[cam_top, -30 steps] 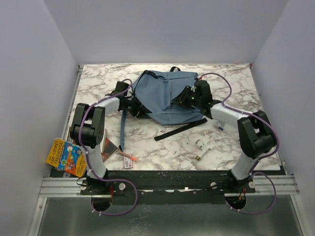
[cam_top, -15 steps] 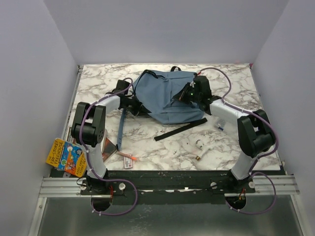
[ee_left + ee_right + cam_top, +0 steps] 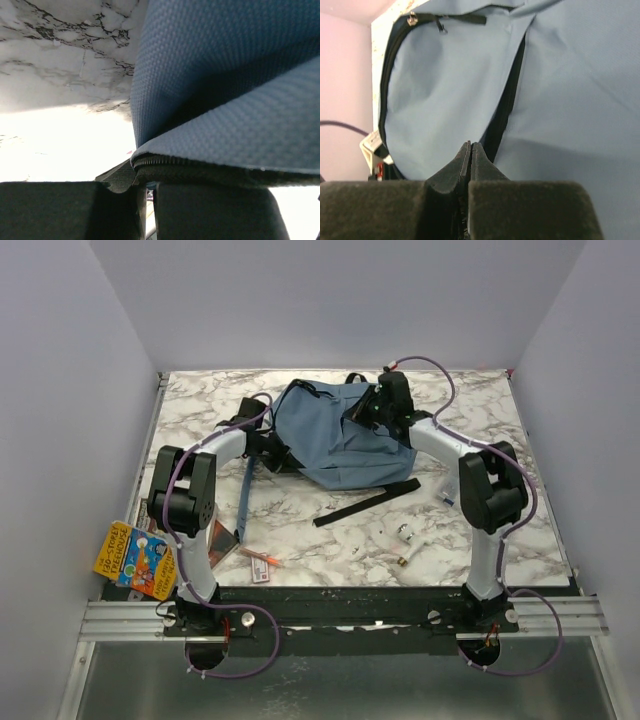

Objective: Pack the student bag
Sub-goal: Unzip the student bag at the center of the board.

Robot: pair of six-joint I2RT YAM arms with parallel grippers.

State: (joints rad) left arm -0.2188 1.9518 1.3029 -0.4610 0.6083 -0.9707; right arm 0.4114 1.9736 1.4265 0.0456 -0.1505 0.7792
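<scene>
The student bag [image 3: 340, 440], dusty-blue and soft, lies at the back middle of the marble table [image 3: 300, 525]. My left gripper [image 3: 272, 447] is at its left edge. In the left wrist view this gripper [image 3: 146, 187] is shut on the bag's black zipper edge [image 3: 200, 167], with blue cloth [image 3: 225, 60] rising above. My right gripper [image 3: 372, 412] is over the bag's upper right. In the right wrist view its tips [image 3: 471, 145] are pressed together at a black zipper line [image 3: 507, 107]. I see nothing between them. A dark curved zipper opening [image 3: 387, 90] shows at the left.
A black webbing strap [image 3: 365, 502] and a blue shoulder strap [image 3: 246, 495] trail toward the front. Small white items [image 3: 405, 533], an orange pen [image 3: 262, 560] and a dark red card [image 3: 222, 538] lie near the front. A colourful book [image 3: 133, 560] overhangs the left edge.
Both grippers have closed. The right gripper has moved back and left across the bag, and the cloth on the bag's right side has shifted with it. The left arm has barely moved.
</scene>
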